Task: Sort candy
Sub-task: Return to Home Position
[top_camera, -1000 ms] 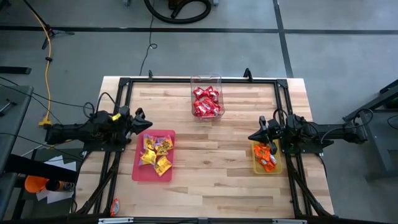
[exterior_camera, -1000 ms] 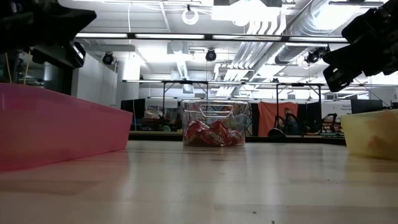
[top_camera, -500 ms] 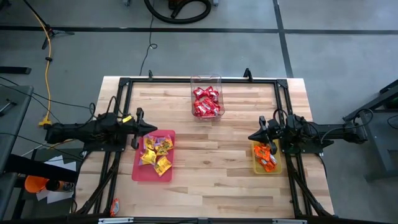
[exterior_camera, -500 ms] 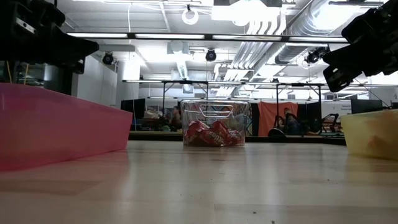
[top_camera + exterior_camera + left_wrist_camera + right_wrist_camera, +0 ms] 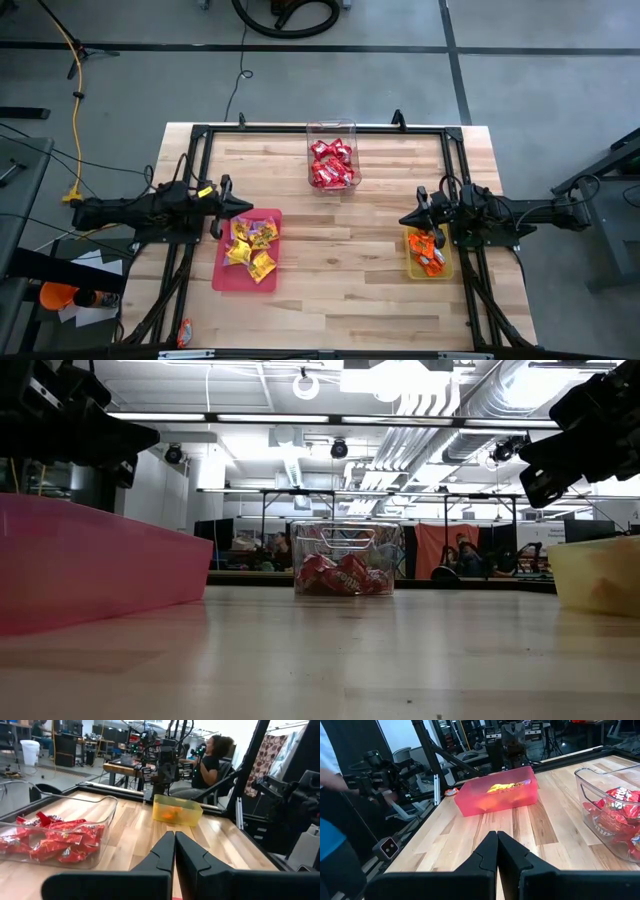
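Nearest the front edge of the table [image 5: 330,300], close to its left corner, one stray packet [image 5: 184,331] lies outside every container. It is reddish-orange and too small to tell which colour it truly is. I judge this the main hazard. If the arms fold home now it may simply be left unsorted. If it is fetched, a wrong colour call sends it to the wrong place. So near the edge, a glancing touch could also flick it to the floor.

Mid-table, the left gripper [image 5: 174,837] hangs above the far corner of the pink tray [image 5: 224,281], its fingers pressed together on nothing. The yellow candy [image 5: 250,246] is heaped inside that tray. The right gripper [image 5: 497,835] hangs likewise over the far end of the yellow tray [image 5: 192,813], clenched and empty, with the orange candy [image 5: 428,252] below it. Both trays look light and seem to sit loose on the wood. An arm that dips while folding back could clip a wall, shove the tray or tip packets over the low rim.

At the far edge the clear tub [image 5: 330,130] holds the red candy [image 5: 332,166], well apart from both arms and at least risk.

Beyond the table a person [image 5: 207,767] sits past the right arm, and a blue sleeve [image 5: 327,842] shows off the near side; a wide swing homeward could pass uncomfortably close to it
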Controlling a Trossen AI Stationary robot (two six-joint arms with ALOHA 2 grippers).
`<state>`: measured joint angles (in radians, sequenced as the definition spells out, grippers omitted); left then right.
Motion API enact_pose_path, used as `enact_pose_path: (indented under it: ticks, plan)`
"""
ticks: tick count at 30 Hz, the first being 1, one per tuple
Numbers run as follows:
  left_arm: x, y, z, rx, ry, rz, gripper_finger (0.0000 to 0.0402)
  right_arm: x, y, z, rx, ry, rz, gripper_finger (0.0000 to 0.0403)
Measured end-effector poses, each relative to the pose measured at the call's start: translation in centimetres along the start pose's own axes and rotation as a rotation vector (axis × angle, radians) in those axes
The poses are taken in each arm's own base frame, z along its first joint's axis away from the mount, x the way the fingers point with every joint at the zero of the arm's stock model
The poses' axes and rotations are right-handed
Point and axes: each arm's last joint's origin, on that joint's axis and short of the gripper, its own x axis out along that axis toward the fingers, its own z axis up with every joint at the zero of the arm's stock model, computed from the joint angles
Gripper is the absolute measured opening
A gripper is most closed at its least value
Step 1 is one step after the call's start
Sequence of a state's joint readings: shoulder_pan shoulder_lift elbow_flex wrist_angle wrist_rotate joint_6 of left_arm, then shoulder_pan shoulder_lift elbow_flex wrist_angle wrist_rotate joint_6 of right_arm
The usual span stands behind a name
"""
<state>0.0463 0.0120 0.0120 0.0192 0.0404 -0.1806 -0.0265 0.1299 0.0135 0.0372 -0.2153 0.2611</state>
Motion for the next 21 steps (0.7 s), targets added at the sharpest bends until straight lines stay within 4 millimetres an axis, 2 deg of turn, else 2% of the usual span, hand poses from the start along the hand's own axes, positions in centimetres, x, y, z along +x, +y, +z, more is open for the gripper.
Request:
enact_pose_path:
  ticks: [16,21]
  plan:
    - [0.0,0.0,0.0,0.0,0.0,0.0,0.0001,0.0,0.0,0.0,-0.001,-0.005,0.002,0.0]
    - [0.0,0.0,0.0,0.0,0.001,0.001,0.0001,-0.9,0.7,1.1,-0.058,-0.149,0.071,0.0]
